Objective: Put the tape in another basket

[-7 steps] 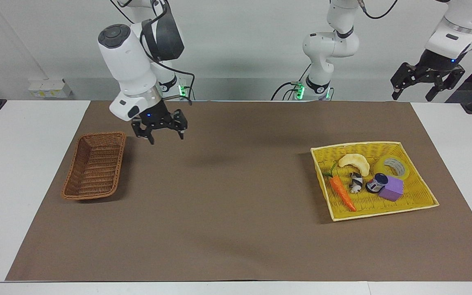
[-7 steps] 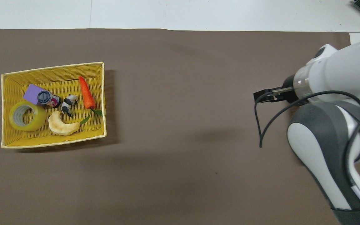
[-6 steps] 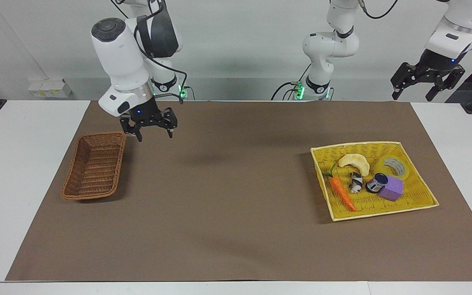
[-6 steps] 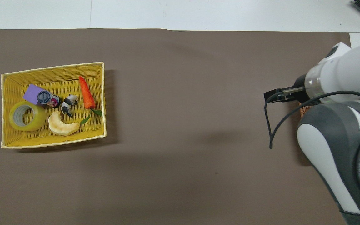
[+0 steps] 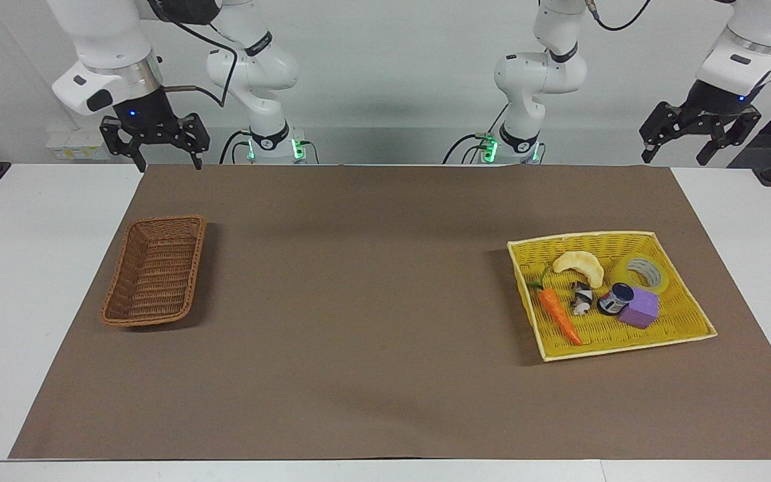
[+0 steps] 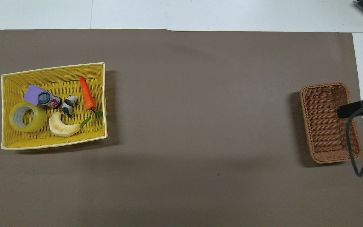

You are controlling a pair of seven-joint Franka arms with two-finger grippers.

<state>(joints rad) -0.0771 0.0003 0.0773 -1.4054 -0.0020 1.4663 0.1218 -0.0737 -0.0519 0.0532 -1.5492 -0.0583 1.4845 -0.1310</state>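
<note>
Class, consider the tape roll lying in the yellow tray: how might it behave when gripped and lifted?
The tape lies flat in the yellow tray, so it probably won't roll. Its hollow core suggests lightness. The glossy side may slip between fingers.

Right tool [image 5: 154, 142] lifted away from beside the basket [image 5: 154, 270], now raised over the tabletop's brown-basket side.

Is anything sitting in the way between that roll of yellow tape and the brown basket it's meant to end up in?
Nothing visible on the mat between them. The tape lies in the yellow tray beside a purple block; the brown basket holds nothing.
</note>
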